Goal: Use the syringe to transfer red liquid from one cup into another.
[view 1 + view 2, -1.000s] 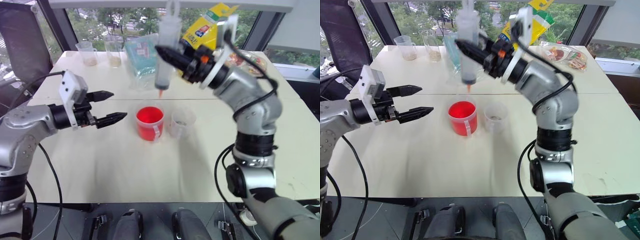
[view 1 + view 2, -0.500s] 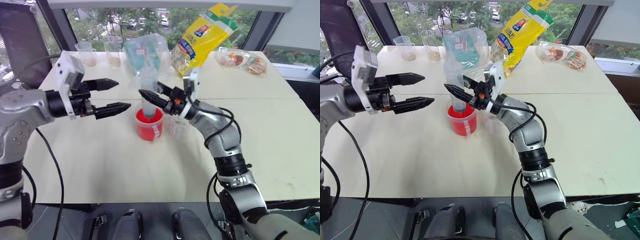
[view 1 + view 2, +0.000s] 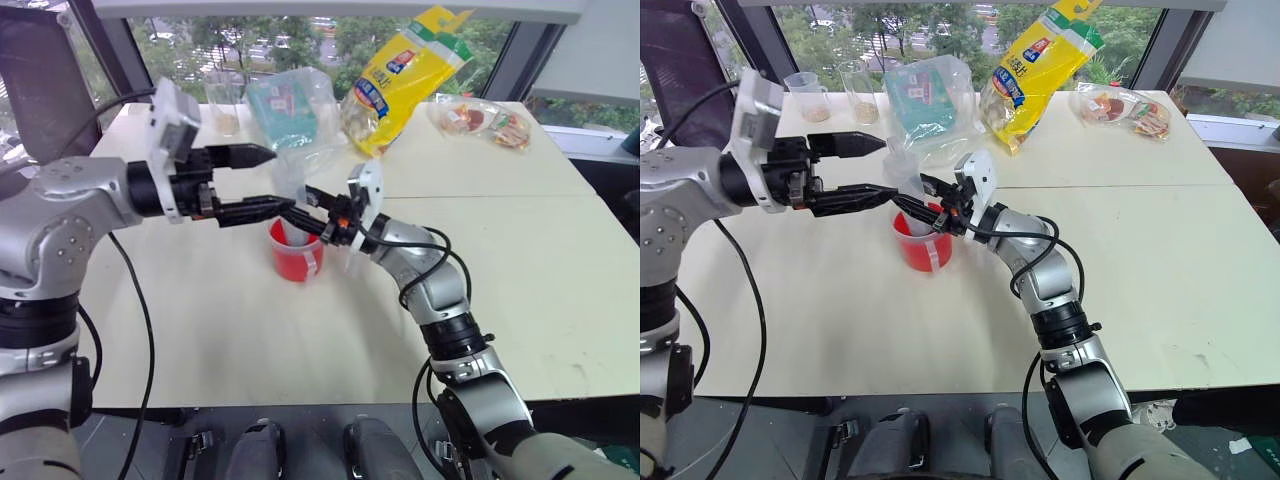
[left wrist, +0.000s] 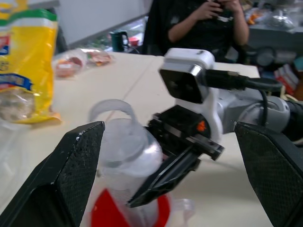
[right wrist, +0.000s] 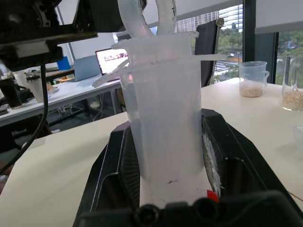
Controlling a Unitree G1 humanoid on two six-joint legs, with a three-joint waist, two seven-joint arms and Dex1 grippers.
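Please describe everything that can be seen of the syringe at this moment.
The syringe is a thick barrel of clear, slightly cloudy plastic with a wide flange and a looped plunger handle on top. It stands nearly upright, its lower end down in the red cup. The right gripper has its jaws shut on the barrel. The left gripper, jaws open, is at its top, one finger on either side.

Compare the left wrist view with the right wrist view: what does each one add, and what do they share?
Left wrist view adds: the open left gripper flanking the syringe top, the cup of red liquid beneath, a yellow bag, and a seated person.
Right wrist view adds: the barrel clamped between the right gripper's pads, a beaker of grain, and a laptop.
Shared: the syringe and the table.
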